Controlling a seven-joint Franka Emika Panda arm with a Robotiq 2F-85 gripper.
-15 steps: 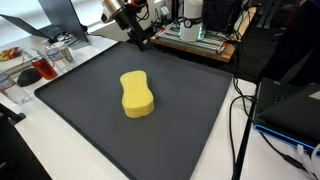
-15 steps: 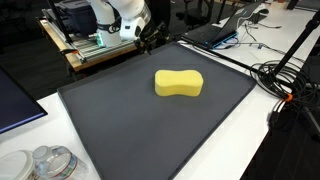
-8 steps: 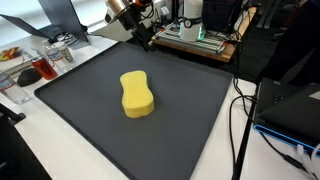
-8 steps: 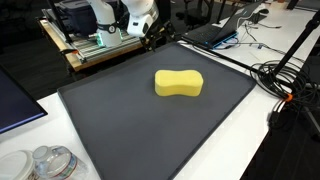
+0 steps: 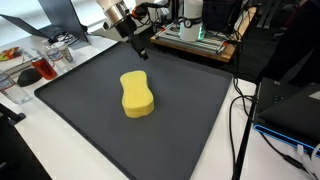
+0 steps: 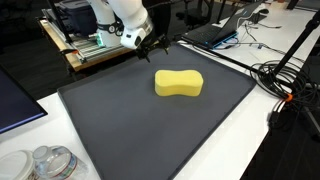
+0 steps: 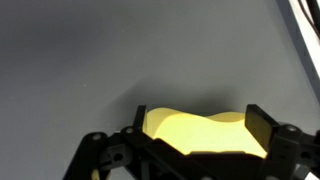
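A yellow, peanut-shaped sponge (image 5: 137, 94) (image 6: 179, 83) lies flat near the middle of a dark grey mat (image 5: 190, 115) (image 6: 130, 130). My gripper (image 5: 141, 52) (image 6: 155, 52) hangs in the air over the mat's far edge, a short way from the sponge and not touching it. Its jaws stand open with nothing between them. In the wrist view the sponge (image 7: 200, 135) shows beyond the gripper (image 7: 198, 120), framed by the two dark fingers (image 7: 258, 122); its near part is hidden by the gripper body.
Clear containers (image 5: 55, 55) and a red object (image 5: 28, 76) sit beside the mat on the white table. A rack with green-lit equipment (image 5: 195, 35) stands behind the arm. Cables (image 6: 290, 80), a laptop (image 6: 215, 35) and plastic lids (image 6: 50, 163) border the mat.
The arm has moved lower over the mat's far edge. The jaws have stayed open. The sponge has not moved.
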